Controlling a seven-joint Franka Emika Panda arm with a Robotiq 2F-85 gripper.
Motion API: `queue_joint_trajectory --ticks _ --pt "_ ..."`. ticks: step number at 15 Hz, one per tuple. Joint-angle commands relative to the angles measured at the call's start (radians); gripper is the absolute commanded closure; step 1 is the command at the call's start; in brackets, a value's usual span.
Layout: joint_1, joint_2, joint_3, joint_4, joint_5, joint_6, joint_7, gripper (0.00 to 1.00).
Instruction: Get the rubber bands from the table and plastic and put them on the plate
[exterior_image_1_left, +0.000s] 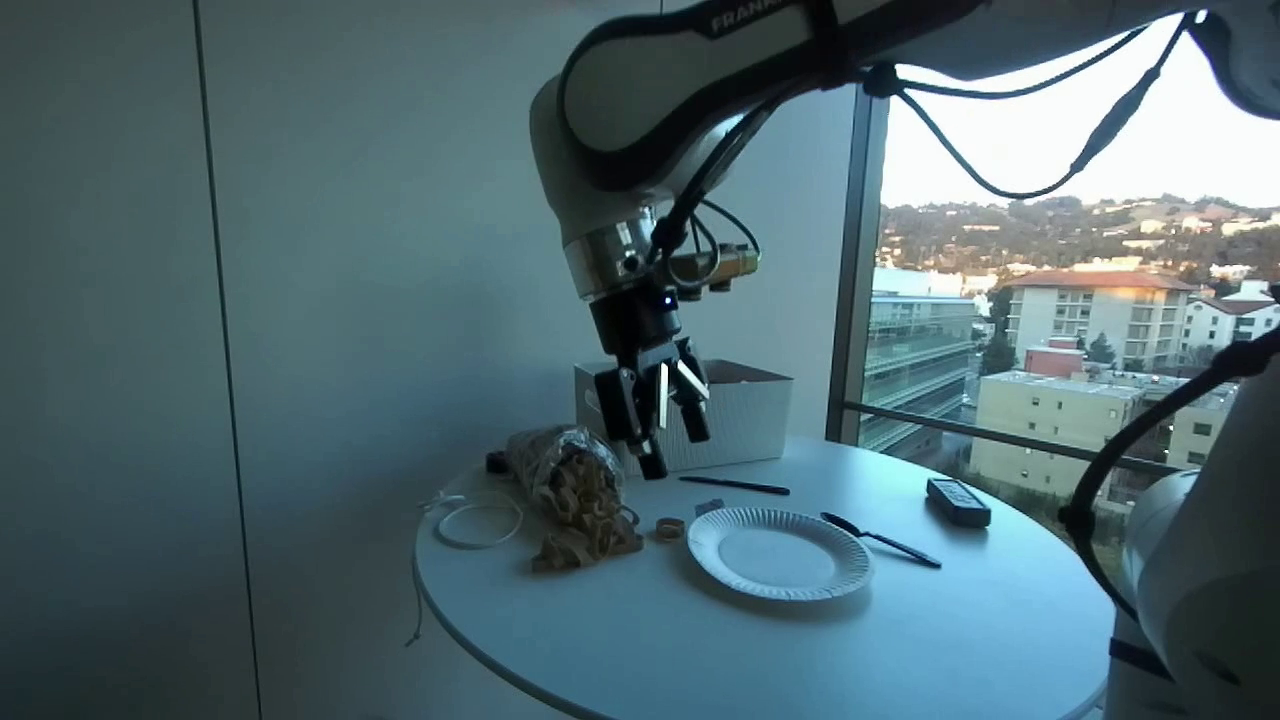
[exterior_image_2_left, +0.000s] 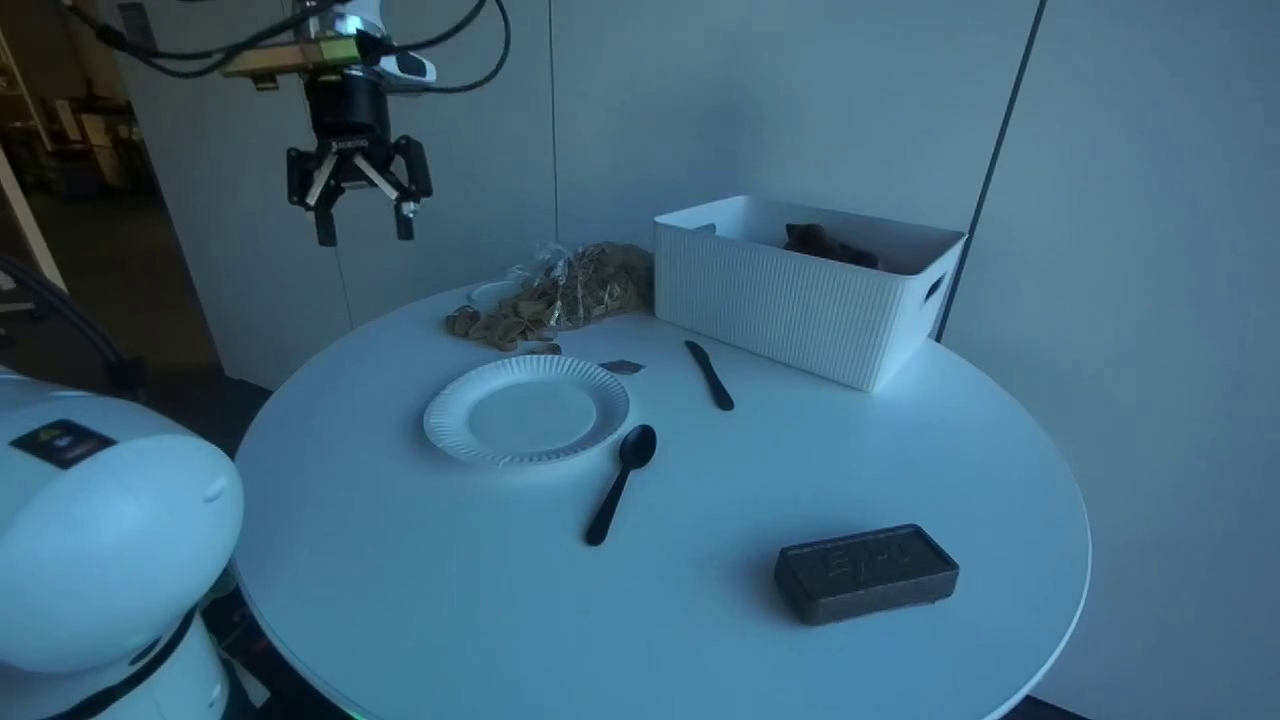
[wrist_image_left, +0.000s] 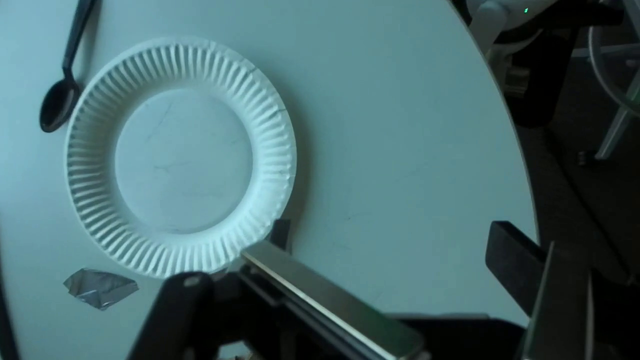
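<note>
Rubber bands (exterior_image_2_left: 500, 325), a tan heap of them, lie spilled from the mouth of the plastic bag (exterior_image_2_left: 590, 285) onto the table (exterior_image_2_left: 430, 600), with the plate (exterior_image_2_left: 530, 412) near the spill and no band on it yet. Above hangs the gripper (exterior_image_2_left: 365, 228), its fingers (wrist_image_left: 514, 267) spread wide, nothing pinched between them, and with one arm (exterior_image_1_left: 625, 120) only there's no debate about who goes in!

Here's what the move turns on: in an exterior view the rubber bands (exterior_image_2_left: 500, 325) sit low, at 4 o'clock from the gripper, bag and spill together running from about half past eight to half past two. In an exterior view the rubber bands (exterior_image_1_left: 585, 525) lie at nearly 8 o'clock from the gripper (exterior_image_1_left: 675, 448). So it's down and across, by my reading, with the first grab not yet made. The wrist view barely helps: plate at 10 o'clock from the gap between the fingers, and no sure sight of the heap.

In an exterior view, look at that loose band (exterior_image_1_left: 670, 528), between the spill and the plate's 9 o'clock edge! It looks the kindest first target; go into the heap, and the tips could bring up a tangle or snag the plastic.
</note>
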Motion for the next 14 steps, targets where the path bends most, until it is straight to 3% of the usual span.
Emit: queue_joint_trajectory --ticks 1,4,9,12,14 --pt "0.006 0.094 -0.026 -0.054 -0.006 0.207 0.047 0.0" --pt "0.003 0.187 -0.035 -0.072 -0.054 0.417 0.101 0.0" --pt "0.002 0.3 -0.054 -0.054 -0.331 0.657 0.352 0.0" --pt "0.009 0.36 -0.079 -0.028 -0.446 0.671 0.484 0.0" --pt "0.012 0.396 -0.093 -0.014 -0.407 0.662 0.472 0.0"
